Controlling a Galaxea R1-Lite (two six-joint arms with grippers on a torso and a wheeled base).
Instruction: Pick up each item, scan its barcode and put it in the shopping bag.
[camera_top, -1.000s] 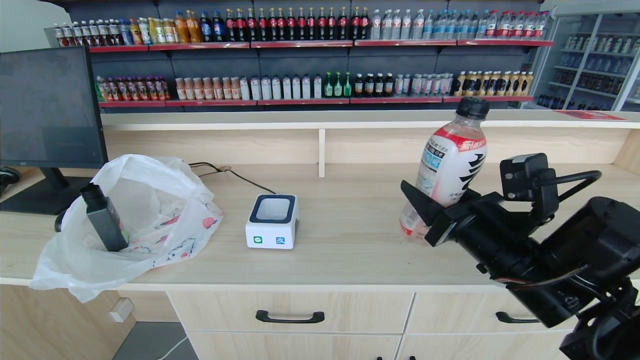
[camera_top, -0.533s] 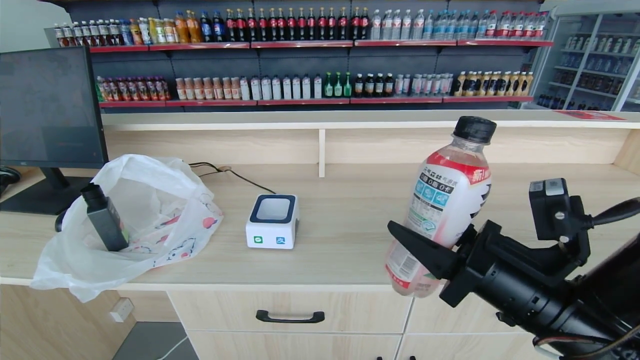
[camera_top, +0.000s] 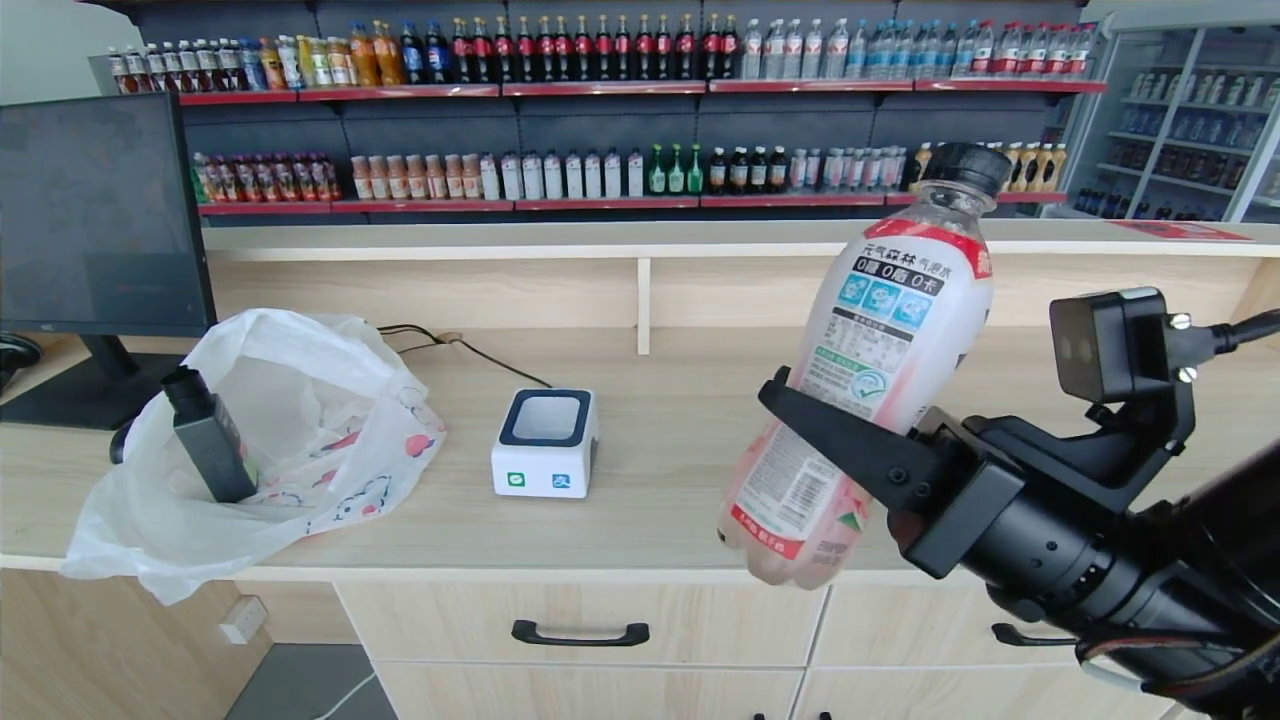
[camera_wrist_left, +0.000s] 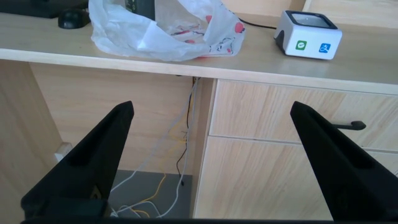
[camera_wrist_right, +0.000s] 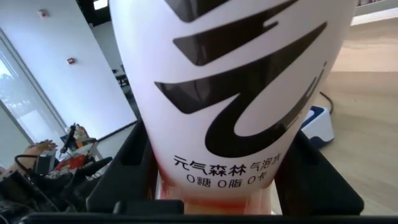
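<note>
**Bottle in the air, scan not yet made — where it could slip**

On the left, the shopping bag (camera_top: 290, 420) slumps on the counter (camera_top: 680, 490), its mouth sagging, with a dark boxy item (camera_top: 208, 440) standing inside. Part of the bag hangs over the near edge. A bottle dropped onto the limp rim instead of into the mouth could fold the plastic shut or drag the bag off the counter. The left gripper (camera_wrist_left: 208, 168) hangs low in front of the cabinet, its fingers spread wide and empty, so nothing is bracing the bag.

At the centre, the scanner (camera_top: 545, 440) sits with its window facing up and its cable (camera_top: 470, 350) trailing to the far left behind the bag. A low pass could knock the small box or snag that cable.

To the right, the right gripper (camera_top: 800, 410) is clamped around the lower half of the bottle (camera_top: 880, 340). It holds the bottle clear above the near edge of the counter, tilted, with the cap leaning far and right. The barcode (camera_top: 797, 490) faces the near side, not down. If the bottle is carried across like this, the scanner window would likely see blank label and the scan would fail, so a wrist roll seems needed. The bottle is smooth, round and looks full, held below its middle. A quick turn could let it pivot or slide between the jaws and drop past the counter's edge.
</note>
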